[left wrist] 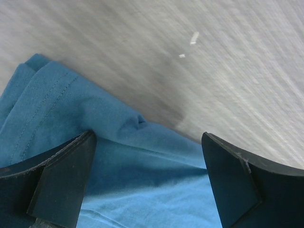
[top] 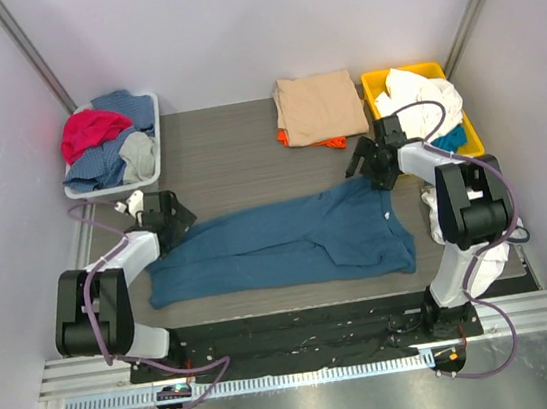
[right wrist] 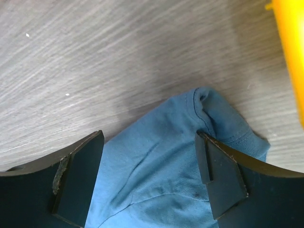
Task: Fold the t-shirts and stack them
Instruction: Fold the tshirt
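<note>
Brightly and evenly lit, with soft shadows. Smeared by motion blur beyond the left pincer; crisp on the table ahead of the right pincer.

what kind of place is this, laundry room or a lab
Most likely a robotics lab cell, not a home laundry: a left arm and right arm bolted to the table edge, blank panel walls closing it in, and a white basket and yellow bin of clothes at the back.

Top view high, looking down, wrist views close — all share teal t-shirt
</note>
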Motion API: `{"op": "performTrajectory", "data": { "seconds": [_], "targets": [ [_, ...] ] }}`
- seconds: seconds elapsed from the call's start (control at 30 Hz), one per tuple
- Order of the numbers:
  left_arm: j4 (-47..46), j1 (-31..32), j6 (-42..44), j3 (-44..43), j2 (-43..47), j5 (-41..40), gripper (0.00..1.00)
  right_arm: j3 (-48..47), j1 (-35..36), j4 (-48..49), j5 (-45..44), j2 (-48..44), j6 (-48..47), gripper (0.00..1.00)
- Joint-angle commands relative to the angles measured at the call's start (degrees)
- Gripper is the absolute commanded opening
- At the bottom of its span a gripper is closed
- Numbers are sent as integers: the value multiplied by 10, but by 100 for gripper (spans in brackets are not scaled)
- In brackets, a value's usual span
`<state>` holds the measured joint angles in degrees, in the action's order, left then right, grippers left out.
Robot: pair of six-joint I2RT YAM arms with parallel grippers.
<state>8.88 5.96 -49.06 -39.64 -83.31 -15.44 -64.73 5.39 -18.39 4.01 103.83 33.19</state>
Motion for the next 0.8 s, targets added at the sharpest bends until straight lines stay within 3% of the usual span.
{"op": "performTrajectory", "data": {
  "seconds": [0.0, 0.37, 0.77],
  "targets": [
    [67, -12, 6, 24, 24, -51, 100, -16, 1, 16, -11, 26, 2, 86],
    [89, -26, 5, 44, 75, -71, 100, -19, 2, 7, -63, 39, 3, 85],
    [81, -27, 13, -11, 54, -42, 100, -56, 2, 5, 6, -51, -8, 85]
  ]
}}
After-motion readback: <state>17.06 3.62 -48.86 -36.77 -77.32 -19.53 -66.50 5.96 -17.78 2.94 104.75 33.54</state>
